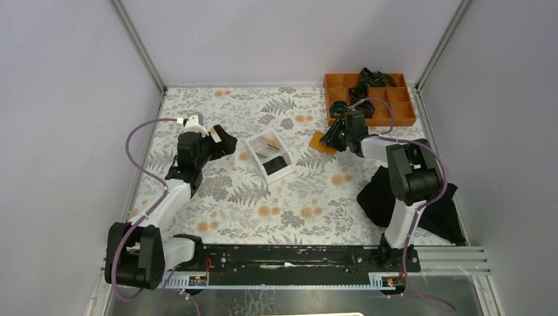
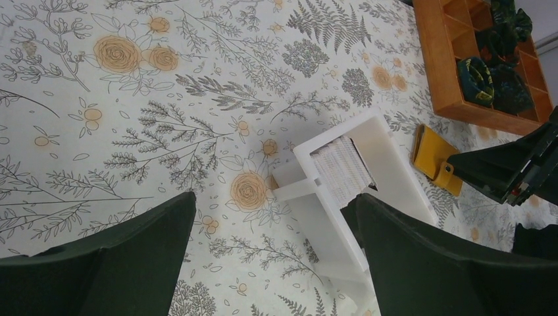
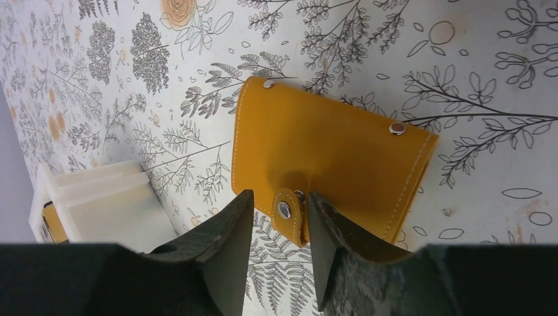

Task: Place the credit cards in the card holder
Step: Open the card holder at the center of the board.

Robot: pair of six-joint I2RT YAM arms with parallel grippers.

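Right jaws straddle the clasp (image 3: 289, 210), masking the card holder (image 3: 329, 151) edge.

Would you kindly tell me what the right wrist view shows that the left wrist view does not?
Only the right wrist: metal snaps on the card holder, its clasp tab between the open fingers of the right gripper. Only the left wrist: the orange tray and the left gripper, wide open. Both: the closed card holder, the white box, the table cover.

left end effector (image 2: 275, 205) splayed, right end effector (image 3: 279, 197) half-parted
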